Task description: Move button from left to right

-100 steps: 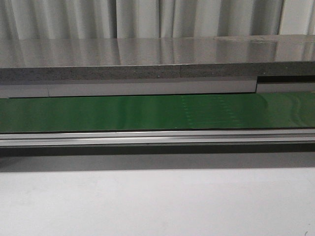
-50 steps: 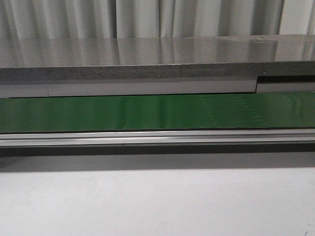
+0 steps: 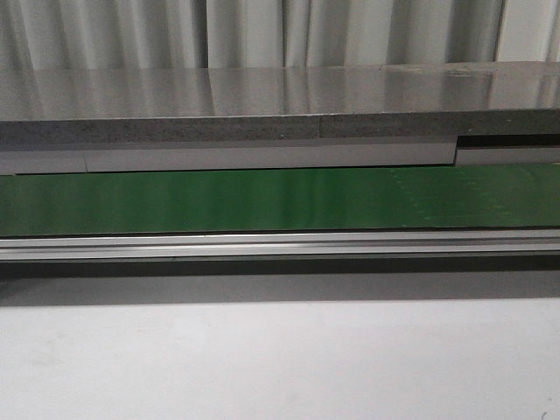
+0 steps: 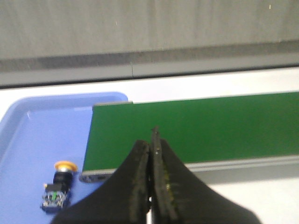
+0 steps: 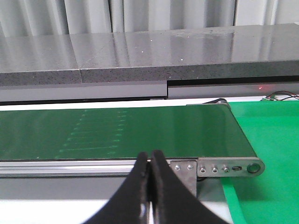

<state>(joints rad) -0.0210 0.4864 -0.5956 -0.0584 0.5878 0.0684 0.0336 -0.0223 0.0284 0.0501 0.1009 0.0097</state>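
Note:
The button, with a yellow-orange cap on a black body and pale contact parts, lies on a blue tray in the left wrist view, just off the end of the green conveyor belt. My left gripper is shut and empty, above the belt's near rail, apart from the button. My right gripper is shut and empty in front of the belt's other end. Neither gripper nor the button shows in the front view.
The green belt runs across the front view with an aluminium rail in front and a grey stone ledge behind. A green surface lies past the belt's right end roller. White table lies in front.
Faint pale markings on the belt have travelled to the right in the front view. Nothing else has visibly moved.

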